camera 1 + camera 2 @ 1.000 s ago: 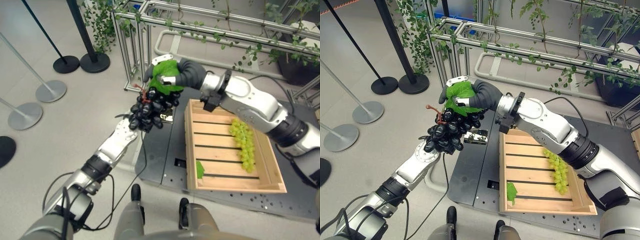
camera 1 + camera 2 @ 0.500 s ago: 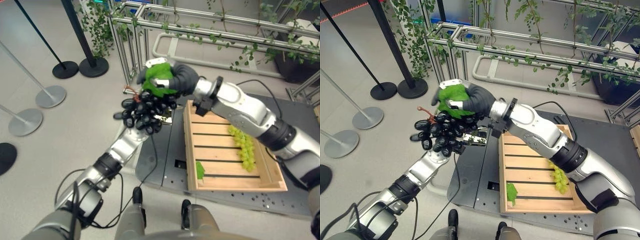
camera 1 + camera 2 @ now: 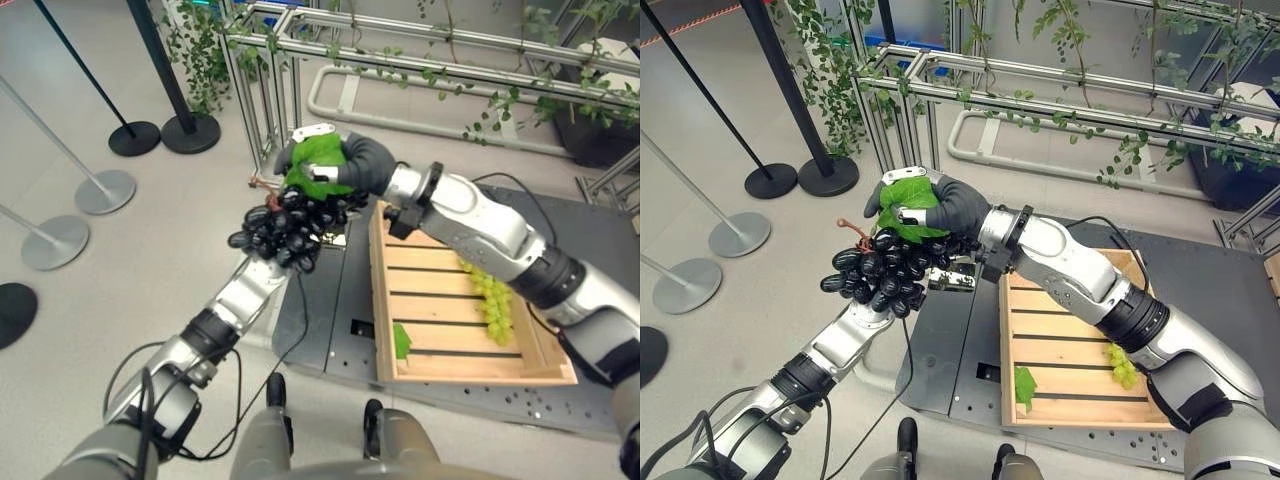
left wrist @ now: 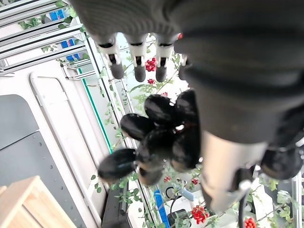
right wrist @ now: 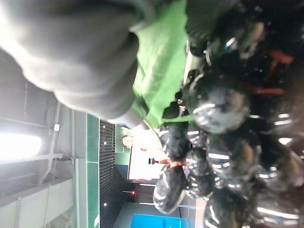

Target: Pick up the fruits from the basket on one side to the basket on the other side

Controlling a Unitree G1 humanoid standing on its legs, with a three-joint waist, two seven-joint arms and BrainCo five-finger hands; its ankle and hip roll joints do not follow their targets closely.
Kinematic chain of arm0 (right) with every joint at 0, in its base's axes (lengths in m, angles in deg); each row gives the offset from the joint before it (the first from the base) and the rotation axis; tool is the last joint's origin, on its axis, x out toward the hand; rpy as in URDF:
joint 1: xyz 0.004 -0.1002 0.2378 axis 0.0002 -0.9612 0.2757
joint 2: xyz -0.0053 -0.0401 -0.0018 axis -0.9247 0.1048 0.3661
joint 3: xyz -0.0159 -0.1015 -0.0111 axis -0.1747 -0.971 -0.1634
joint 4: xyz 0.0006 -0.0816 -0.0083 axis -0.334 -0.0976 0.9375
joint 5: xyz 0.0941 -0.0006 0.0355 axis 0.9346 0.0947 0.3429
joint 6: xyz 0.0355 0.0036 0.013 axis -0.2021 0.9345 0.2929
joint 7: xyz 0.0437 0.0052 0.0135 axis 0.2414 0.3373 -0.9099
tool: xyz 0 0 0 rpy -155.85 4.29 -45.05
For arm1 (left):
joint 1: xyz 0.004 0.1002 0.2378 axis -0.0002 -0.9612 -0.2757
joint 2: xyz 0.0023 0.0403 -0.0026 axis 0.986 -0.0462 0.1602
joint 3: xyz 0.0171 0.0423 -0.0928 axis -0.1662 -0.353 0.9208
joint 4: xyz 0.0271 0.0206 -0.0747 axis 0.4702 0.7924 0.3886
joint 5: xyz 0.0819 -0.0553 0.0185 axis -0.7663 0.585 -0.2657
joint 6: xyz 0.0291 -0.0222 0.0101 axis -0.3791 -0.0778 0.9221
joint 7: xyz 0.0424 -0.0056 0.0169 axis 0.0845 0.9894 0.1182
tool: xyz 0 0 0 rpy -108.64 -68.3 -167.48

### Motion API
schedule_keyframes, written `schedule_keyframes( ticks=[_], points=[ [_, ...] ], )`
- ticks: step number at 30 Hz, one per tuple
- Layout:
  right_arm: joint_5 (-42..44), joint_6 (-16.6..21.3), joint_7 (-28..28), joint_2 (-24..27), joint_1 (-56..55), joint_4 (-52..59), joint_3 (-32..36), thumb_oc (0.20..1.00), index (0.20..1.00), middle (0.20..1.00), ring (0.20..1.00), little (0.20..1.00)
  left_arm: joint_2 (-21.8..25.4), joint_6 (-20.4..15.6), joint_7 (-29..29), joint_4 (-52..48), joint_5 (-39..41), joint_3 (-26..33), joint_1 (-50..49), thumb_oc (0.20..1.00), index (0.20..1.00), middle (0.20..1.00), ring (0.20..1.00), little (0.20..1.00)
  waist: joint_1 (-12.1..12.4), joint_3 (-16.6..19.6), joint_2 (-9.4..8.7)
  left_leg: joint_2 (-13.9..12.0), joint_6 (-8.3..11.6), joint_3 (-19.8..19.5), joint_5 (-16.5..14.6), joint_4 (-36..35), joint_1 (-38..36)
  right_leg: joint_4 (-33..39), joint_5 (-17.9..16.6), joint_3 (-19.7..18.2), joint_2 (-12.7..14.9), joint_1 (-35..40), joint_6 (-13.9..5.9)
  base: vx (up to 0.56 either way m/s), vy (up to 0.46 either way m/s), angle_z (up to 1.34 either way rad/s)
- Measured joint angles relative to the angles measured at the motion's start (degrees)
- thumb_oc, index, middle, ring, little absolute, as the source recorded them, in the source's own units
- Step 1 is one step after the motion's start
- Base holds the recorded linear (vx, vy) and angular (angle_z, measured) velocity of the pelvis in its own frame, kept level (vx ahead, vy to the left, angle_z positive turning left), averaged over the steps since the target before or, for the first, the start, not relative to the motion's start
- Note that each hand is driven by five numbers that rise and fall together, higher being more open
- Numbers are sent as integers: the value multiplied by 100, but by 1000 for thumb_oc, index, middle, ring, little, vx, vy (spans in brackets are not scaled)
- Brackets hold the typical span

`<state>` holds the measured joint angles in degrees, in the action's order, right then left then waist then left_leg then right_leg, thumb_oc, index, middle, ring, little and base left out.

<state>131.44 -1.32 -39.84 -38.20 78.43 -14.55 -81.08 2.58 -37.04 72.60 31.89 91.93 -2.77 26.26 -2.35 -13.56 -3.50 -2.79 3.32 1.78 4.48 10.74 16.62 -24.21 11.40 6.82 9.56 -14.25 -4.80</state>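
Note:
A bunch of black grapes [image 3: 285, 228] with a green leaf [image 3: 318, 160] on top hangs in the air left of the wooden crate [image 3: 470, 372]. My right hand [image 3: 358, 160] is shut on the leaf and stem at the top of the bunch. My left hand [image 4: 138, 61] is under the bunch with its fingers relaxed, and the grapes [image 4: 161, 137] lie against its palm side. In the crate lies a bunch of green grapes [image 3: 490, 295] along the right side, with a loose green leaf [image 3: 400, 340] near the front.
The crate sits on a dark metal platform [image 3: 320, 310]. Behind it stands an aluminium frame [image 3: 400, 45] hung with vines. Stanchion bases [image 3: 105, 190] and black pole bases [image 3: 190, 130] stand on the floor to the left.
My right hand and the black grape bunch have drifted slightly left, away from the crate. The view has shifted a little too.

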Motion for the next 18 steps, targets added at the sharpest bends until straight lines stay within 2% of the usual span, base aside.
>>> schedule_keyframes(
  ticks=[7, 10, 18],
  points=[
    [0, -1, 3, 27, -3, 1, 20, 200, 200, 200, 200, 200, 10, -1, 25, -5, 3, 24, -18, 1000, 1000, 1000, 1000, 1000, -1, 1, -1, 0, 0, -2, 0, 2, 0, 0, 0, 0, -2, 3, 0, 0, 0, 0],
    [0, -3, 1, 91, -10, 3, 50, 200, 200, 200, 200, 200, -7, -4, 56, -51, 10, 213, -190, 1000, 1000, 1000, 1000, 1000, -2, 2, -3, -4, 0, -4, 0, 1, 0, 0, 0, 1, -6, 2, 0, 0, 0, 0],
    [-9, -29, -42, 680, -13, 39, 204, 200, 200, 200, 200, 200, 15, -16, 301, -65, 215, 524, -562, 1000, 1000, 1000, 1000, 1000, 4, 3, -5, 3, -1, -13, 0, -3, 9, 2, 4, 8, 1, 1, -3, 0, 0, 0]
  ],
)
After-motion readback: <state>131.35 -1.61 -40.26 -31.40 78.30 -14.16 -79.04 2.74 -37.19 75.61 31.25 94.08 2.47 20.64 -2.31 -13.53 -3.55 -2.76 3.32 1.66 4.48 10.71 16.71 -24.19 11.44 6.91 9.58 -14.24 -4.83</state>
